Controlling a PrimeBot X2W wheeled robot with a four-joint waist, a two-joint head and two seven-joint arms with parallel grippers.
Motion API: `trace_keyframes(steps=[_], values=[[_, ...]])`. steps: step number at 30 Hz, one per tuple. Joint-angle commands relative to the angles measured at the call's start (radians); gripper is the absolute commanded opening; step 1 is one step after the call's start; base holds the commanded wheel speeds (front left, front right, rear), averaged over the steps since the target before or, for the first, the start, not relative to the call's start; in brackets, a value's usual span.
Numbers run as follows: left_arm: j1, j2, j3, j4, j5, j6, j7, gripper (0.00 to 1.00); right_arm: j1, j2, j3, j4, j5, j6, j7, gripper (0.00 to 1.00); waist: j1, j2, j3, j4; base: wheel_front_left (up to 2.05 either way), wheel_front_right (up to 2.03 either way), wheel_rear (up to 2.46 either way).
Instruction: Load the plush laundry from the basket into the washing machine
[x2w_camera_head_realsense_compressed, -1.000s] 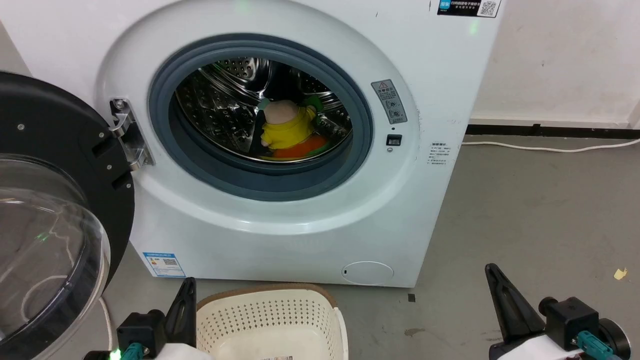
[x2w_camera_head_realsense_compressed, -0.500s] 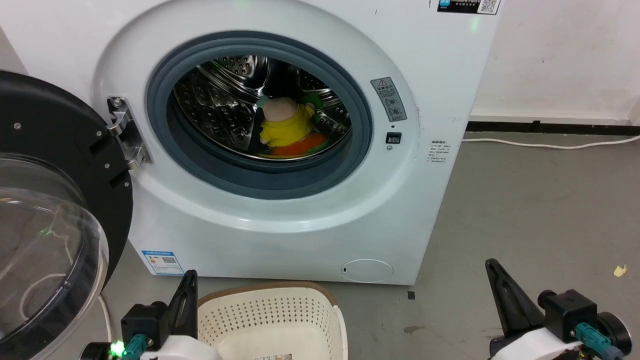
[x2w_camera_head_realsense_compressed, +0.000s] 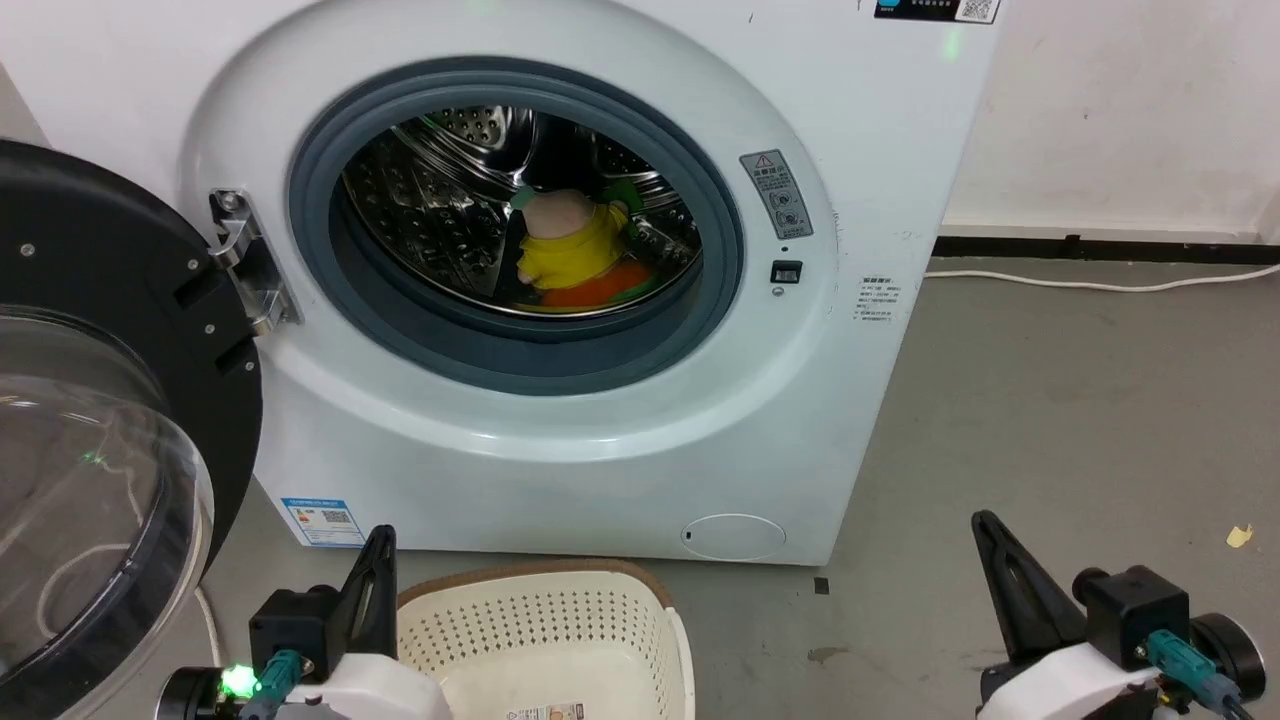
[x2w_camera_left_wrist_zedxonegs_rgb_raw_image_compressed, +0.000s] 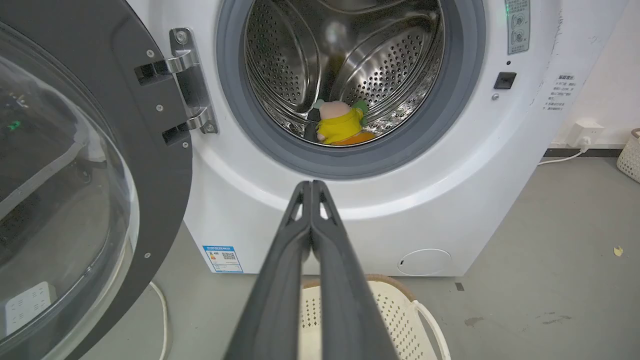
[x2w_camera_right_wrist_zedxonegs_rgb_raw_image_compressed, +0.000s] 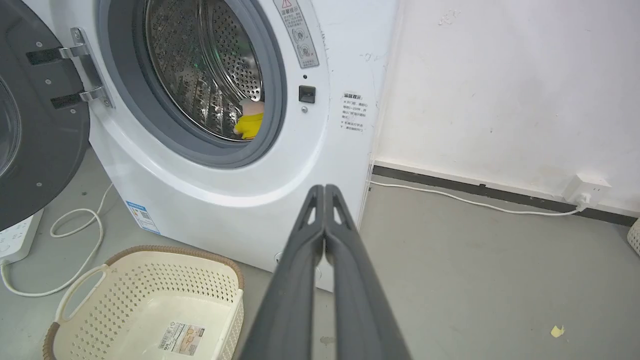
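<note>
Plush laundry (x2w_camera_head_realsense_compressed: 575, 262) in washing machine (x2w_camera_head_realsense_compressed: 600, 470) | door (x2w_camera_head_realsense_compressed: 100, 250) open | basket (x2w_camera_head_realsense_compressed: 540, 630) in front

The left tool (x2w_camera_left_wrist_zedxonegs_rgb_raw_image_compressed: 311, 188) rises from the bottom edge, its two dark fingers (x2w_camera_left_wrist_zedxonegs_rgb_raw_image_compressed: 280, 280) pressed together along their length with nothing between them. Beyond the tips stands the white washing machine (x2w_camera_left_wrist_zedxonegs_rgb_raw_image_compressed: 450, 200), its black-framed glass door (x2w_camera_left_wrist_zedxonegs_rgb_raw_image_compressed: 150, 175) swung wide on a steel hinge (x2w_camera_left_wrist_zedxonegs_rgb_raw_image_compressed: 192, 80). Inside the grey gasket (x2w_camera_left_wrist_zedxonegs_rgb_raw_image_compressed: 235, 110), the plush laundry (x2w_camera_left_wrist_zedxonegs_rgb_raw_image_compressed: 341, 126) lies at the bottom of the shiny drum (x2w_camera_left_wrist_zedxonegs_rgb_raw_image_compressed: 390, 65): a peach-pink head on yellow, orange beneath. The cream basket (x2w_camera_left_wrist_zedxonegs_rgb_raw_image_compressed: 395, 310) sits on the grey floor (x2w_camera_left_wrist_zedxonegs_rgb_raw_image_compressed: 540, 280) just before the machine, partly hidden by the fingers.
</note>
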Motion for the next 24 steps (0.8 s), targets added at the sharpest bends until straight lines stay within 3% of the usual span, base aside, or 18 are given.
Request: trace_keyframes(steps=[1, 24], values=[[-0.017, -0.007, 0.007, -0.007, 0.012, 0.001, 0.004, 0.00, -0.018, 0.001, -0.003, 0.002, -0.004, -0.001, 0.004, 0.00, 0.0000, 0.0000, 0.001, 0.000, 0.00, 0.00, 0.00], [-0.038, -0.018, 0.011, -0.023, 0.054, 0.003, 0.038, 0.00, -0.039, 0.001, -0.010, 0.003, -0.018, -0.001, 0.038, 0.00, 0.0000, 0.0000, 0.010, -0.003, 0.00, 0.00, 0.00]])
